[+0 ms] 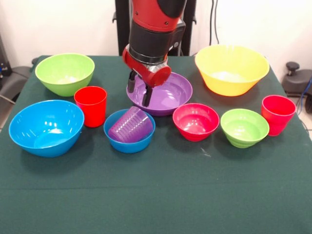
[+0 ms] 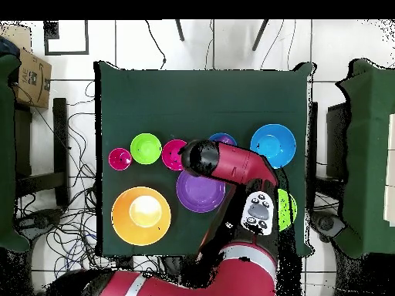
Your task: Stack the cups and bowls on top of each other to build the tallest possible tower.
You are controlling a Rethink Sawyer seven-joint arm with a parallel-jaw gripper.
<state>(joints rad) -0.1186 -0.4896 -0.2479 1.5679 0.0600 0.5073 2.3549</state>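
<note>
Hanging over the glossy purple plastic bowl (image 1: 163, 92), my claw (image 1: 141, 90) sat low at its left rim, fingers (image 1: 146, 95) fully open & both above the rim; they weren't pinching it. Just in front, the translucent purple ribbed cup (image 1: 130, 125) lay tilted inside the small blue plastic bowl (image 1: 129, 140). To that bowl's left stood a red plastic cup (image 1: 90, 105), upright, btwn the big blue bowl (image 1: 46, 127) & the large lime green bowl (image 1: 65, 73). Right of the small blue one ran the red-pink small bowl (image 1: 196, 121), the small lime green bowl (image 1: 244, 127) & a second red cup (image 1: 277, 114), in a row. The big yellow bowl (image 1: 231, 69) sat at the far right. All were on the dark green table (image 1: 156, 195).
</note>
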